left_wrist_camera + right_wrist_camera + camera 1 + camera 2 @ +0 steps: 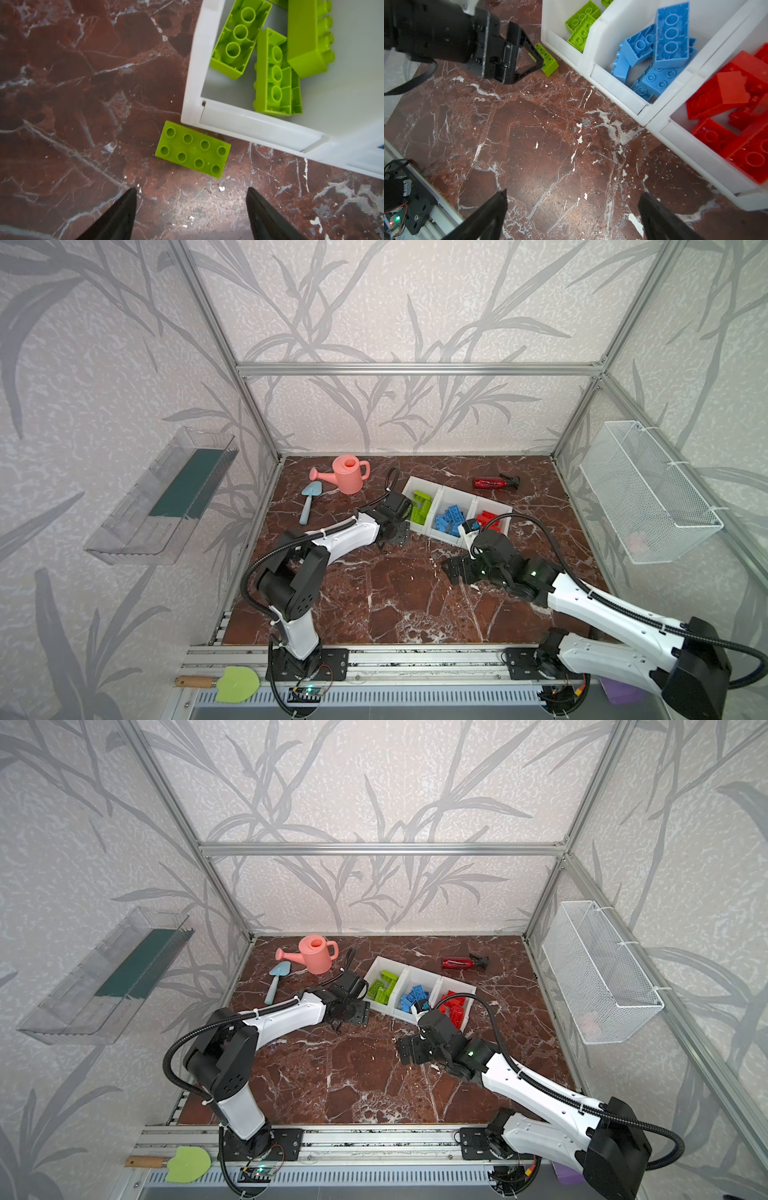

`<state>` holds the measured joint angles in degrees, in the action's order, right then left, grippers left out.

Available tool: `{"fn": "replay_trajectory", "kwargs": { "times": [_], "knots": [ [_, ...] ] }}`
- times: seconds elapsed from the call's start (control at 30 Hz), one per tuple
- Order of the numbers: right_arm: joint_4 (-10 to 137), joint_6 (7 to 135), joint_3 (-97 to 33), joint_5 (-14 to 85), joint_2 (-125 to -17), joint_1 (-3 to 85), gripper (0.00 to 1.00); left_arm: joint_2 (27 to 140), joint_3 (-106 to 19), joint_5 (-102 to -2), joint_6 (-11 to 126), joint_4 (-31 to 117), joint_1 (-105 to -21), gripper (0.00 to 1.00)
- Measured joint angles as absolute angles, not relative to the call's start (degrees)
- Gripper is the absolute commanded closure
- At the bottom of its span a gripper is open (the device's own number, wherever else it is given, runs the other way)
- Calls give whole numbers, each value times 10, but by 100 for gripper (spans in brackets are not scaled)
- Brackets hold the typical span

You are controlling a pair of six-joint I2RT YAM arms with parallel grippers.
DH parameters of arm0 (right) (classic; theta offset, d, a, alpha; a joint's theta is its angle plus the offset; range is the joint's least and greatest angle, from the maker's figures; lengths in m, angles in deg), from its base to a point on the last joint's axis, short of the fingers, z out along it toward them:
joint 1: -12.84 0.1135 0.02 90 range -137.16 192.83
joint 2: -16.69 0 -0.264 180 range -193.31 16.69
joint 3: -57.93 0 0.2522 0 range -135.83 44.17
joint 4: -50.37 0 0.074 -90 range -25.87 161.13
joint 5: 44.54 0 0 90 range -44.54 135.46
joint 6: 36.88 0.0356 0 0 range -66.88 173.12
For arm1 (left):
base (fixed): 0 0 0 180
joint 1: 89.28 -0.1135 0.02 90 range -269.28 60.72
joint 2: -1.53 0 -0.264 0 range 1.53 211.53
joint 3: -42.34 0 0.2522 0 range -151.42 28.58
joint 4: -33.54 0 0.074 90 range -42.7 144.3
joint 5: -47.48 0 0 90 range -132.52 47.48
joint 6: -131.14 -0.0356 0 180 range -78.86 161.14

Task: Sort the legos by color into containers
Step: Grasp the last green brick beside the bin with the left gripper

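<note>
Three joined white containers (442,488) stand in a row at the back middle of the table. They hold lime green legos (420,506), blue legos (449,520) and red legos (489,520), one colour in each. One green lego (192,149) lies studs up on the table, touching the outer corner of the green bin (193,87). My left gripper (191,189) hovers just short of it, open and empty. My right gripper (574,192) is open over bare table in front of the bins, holding nothing. The right wrist view also shows that loose green lego (548,60) beside the left gripper (533,56).
A pink watering can (348,473) and a blue trowel (308,502) lie at the back left. A dark red spray bottle (494,482) lies behind the bins. A wire basket (648,497) hangs on the right wall and a clear tray (166,493) on the left wall.
</note>
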<state>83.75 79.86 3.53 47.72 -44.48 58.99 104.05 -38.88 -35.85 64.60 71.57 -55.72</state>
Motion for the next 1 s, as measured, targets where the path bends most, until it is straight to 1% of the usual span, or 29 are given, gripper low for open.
{"fn": "replay_trajectory", "kwargs": {
  "times": [0.13, 0.3, 0.57, 0.7, 0.9, 1.0],
  "knots": [
    [837, 790, 35, 470, -444, 590, 1, 1085, -432, -364, 614, 716, -560, 18],
    [837, 782, 35, 468, -435, 588, 1, 1108, -443, -370, 589, 718, -567, 18],
    [837, 773, 35, 464, -426, 580, 1, 1133, -455, -386, 570, 722, -584, 23],
    [837, 770, 35, 464, -426, 578, 1, 1142, -455, -396, 565, 721, -589, 29],
    [837, 768, 35, 462, -426, 577, 1, 1144, -457, -407, 562, 716, -590, 47],
    [837, 768, 35, 462, -426, 577, 1, 1144, -457, -408, 563, 716, -590, 49]
  ]
}}
